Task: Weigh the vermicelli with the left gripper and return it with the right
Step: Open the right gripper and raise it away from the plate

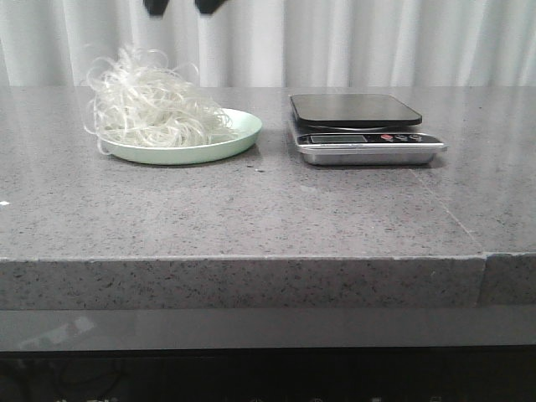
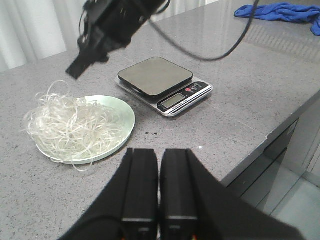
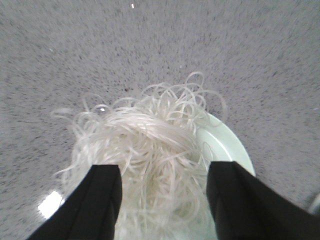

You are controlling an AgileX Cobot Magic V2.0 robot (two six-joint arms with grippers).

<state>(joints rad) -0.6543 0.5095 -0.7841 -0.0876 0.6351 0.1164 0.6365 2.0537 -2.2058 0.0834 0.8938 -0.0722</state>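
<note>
The vermicelli (image 1: 151, 109) is a fluffy whitish tangle lying on a pale green plate (image 1: 247, 126) at the left of the counter. It also shows in the left wrist view (image 2: 70, 125) and in the right wrist view (image 3: 150, 135). My right gripper (image 1: 182, 8) hangs above the vermicelli, only its two black fingertips showing at the top of the front view. In its wrist view the right gripper (image 3: 165, 172) is open and empty, its fingers spread over the tangle without touching it. My left gripper (image 2: 160, 152) is shut and empty, above the counter's front part, away from the plate (image 2: 125, 117).
A kitchen scale (image 1: 356, 113) with a dark platform and silver base stands right of the plate, nothing on it. It also shows in the left wrist view (image 2: 155, 75). A blue cloth (image 2: 280, 11) lies at the counter's far end. The counter's front edge (image 1: 251, 260) is near.
</note>
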